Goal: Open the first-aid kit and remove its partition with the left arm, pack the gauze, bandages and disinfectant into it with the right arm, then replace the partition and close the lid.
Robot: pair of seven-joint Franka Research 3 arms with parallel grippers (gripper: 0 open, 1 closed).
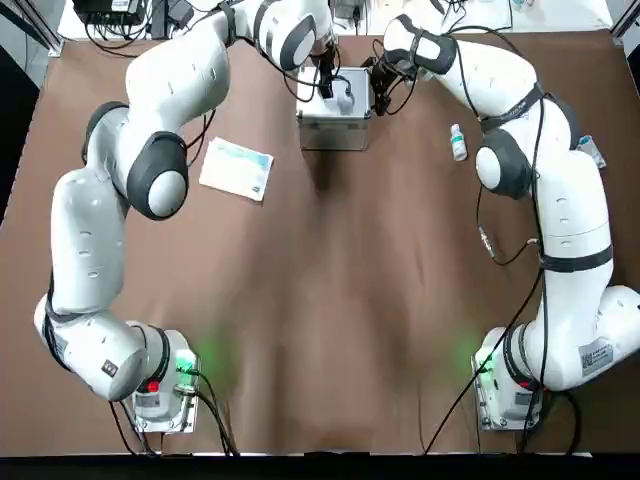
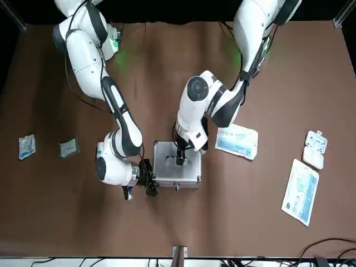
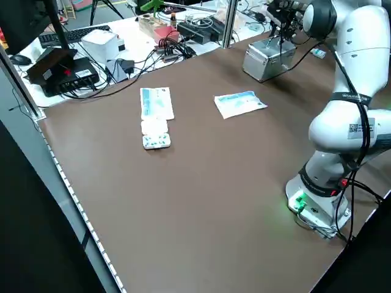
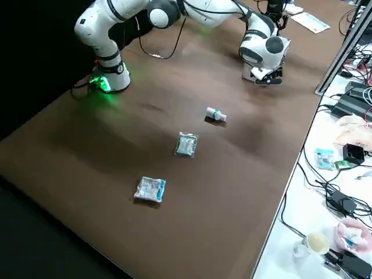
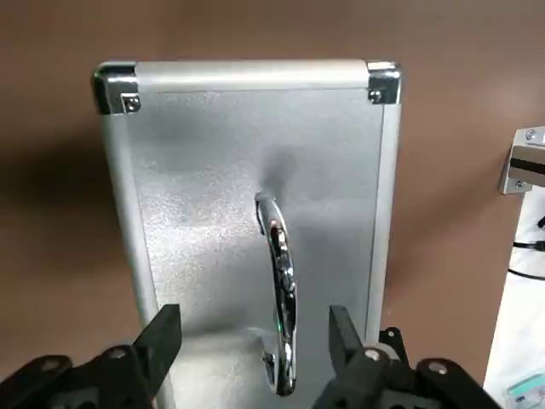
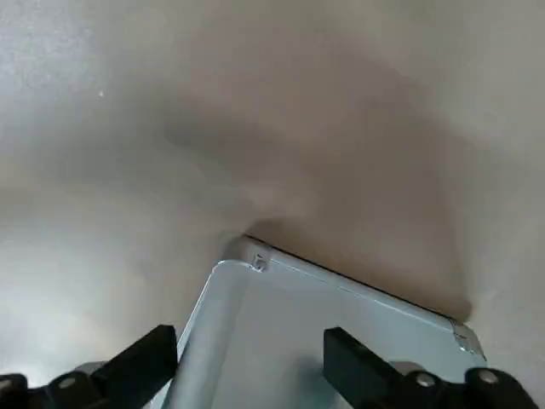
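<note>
Lid (image 5: 247, 196) closed; handle (image 5: 278, 302) between fingers (image 5: 164, 341).

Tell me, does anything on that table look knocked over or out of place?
Only the disinfectant: the small bottle lies on its side on the table instead of standing. The first-aid kit sits square, lid shut.

No lettering, label or number on anything here can be read.
</note>
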